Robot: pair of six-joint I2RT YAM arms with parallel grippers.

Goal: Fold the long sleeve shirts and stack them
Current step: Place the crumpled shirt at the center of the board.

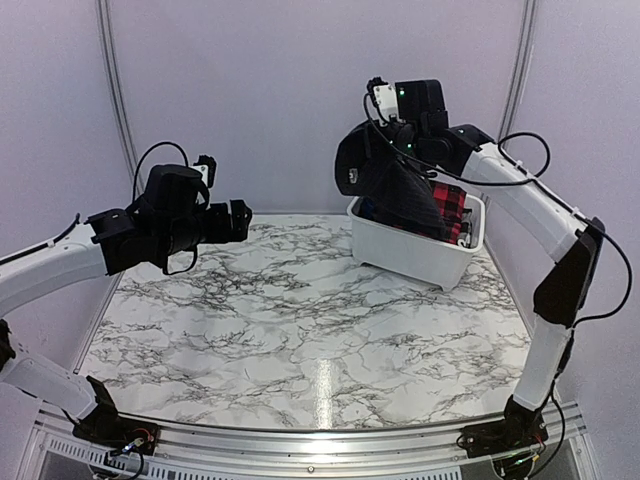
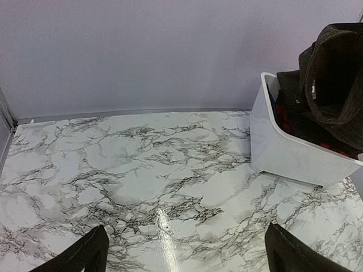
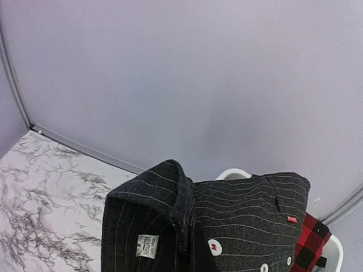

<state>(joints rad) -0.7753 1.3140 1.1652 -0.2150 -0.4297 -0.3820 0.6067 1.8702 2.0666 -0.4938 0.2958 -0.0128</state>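
My right gripper (image 1: 383,140) is raised above the white bin (image 1: 410,255) and shut on the black pinstriped shirt (image 1: 395,185). The shirt hangs from it, its lower part still in the bin. In the right wrist view the shirt's collar, label and buttons (image 3: 238,226) fill the bottom behind my fingers. A red-and-black plaid shirt (image 1: 452,208) lies in the bin under it and also shows in the right wrist view (image 3: 309,241). My left gripper (image 1: 238,220) is open and empty, held above the table's left side, well apart from the bin (image 2: 289,153) and the hanging shirt (image 2: 334,85).
The bin stands at the back right of the marble-patterned table (image 1: 300,320). Pale walls close the back and both sides (image 1: 250,100). A metal rail (image 1: 300,440) runs along the near edge.
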